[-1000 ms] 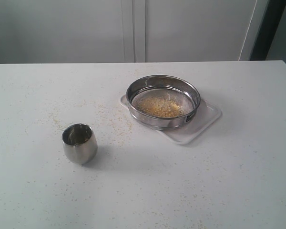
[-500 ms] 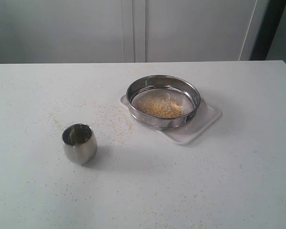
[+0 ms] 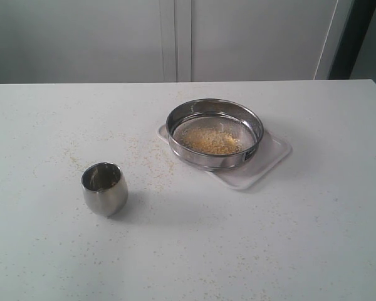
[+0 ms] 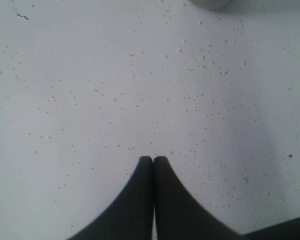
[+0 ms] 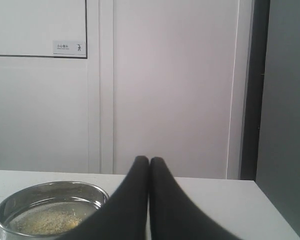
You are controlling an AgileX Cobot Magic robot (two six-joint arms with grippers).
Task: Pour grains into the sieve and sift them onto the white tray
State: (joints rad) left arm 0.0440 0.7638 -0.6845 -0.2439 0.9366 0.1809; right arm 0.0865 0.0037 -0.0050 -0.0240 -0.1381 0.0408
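Steel sieve (image 3: 214, 160) sits on the tray (image 3: 271, 155), grains (image 3: 214, 144) inside, cup (image 3: 104, 188) well apart on the table (image 3: 301, 238); left end effector (image 4: 153, 159) and right end effector (image 5: 149, 160) closed, empty.

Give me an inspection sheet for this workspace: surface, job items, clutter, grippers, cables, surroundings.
Surface: white table, speckled.
Job's things: sieve sits on the white tray; grains lie on its mesh.
Clutter: steel cup upright, apart from the tray; stray specks scattered over the table.
Grippers: left gripper shut, empty, above the table; right gripper shut, empty.
Cables: nothing seen.
Surroundings: white panelled wall behind the table; small sign on it.
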